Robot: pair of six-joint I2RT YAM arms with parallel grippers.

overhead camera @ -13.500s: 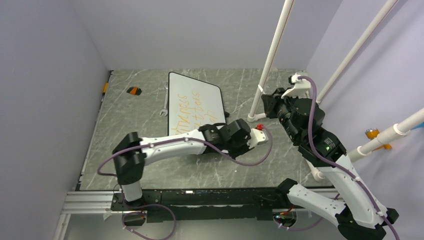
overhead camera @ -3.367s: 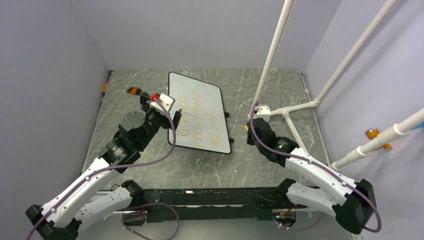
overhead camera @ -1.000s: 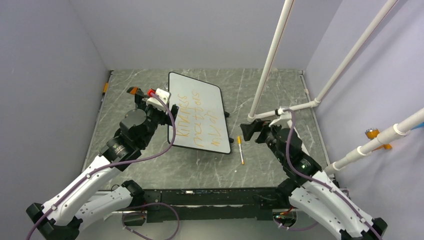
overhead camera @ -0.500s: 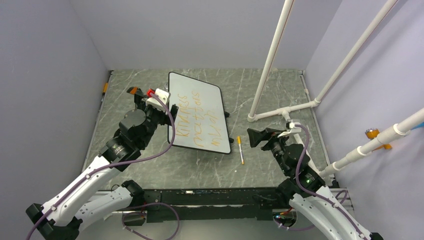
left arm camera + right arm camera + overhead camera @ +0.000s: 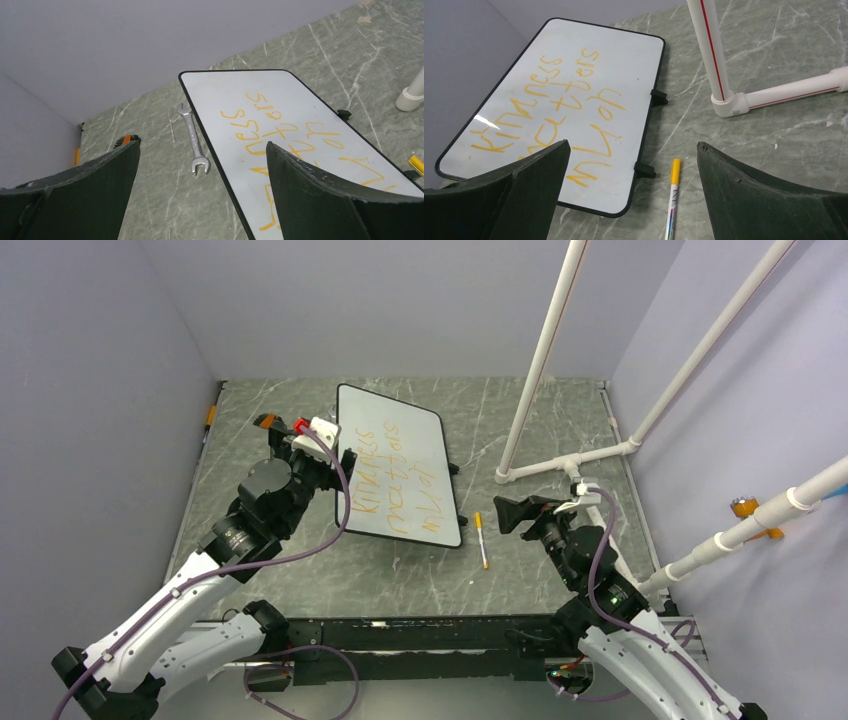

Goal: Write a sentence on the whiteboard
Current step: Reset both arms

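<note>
Whiteboard (image 5: 400,465) stands tilted at mid-table (image 5: 420,580), the orange sentence (image 5: 554,110) across it in three lines. Just right of its near corner lies a marker (image 5: 672,192). Left gripper (image 5: 202,150) and right gripper (image 5: 633,145) both gape empty. A wrench (image 5: 194,140) lies beside the board's left edge.

Marbled table (image 5: 560,410) carries the whiteboard (image 5: 415,445), a marker (image 5: 481,540), a wrench (image 5: 193,140) and perhaps a clip (image 5: 264,421).

Right wrist view: the marker (image 5: 672,200) runs off the bottom edge. Left wrist view: the sentence (image 5: 272,132) partly hidden, lower right.
</note>
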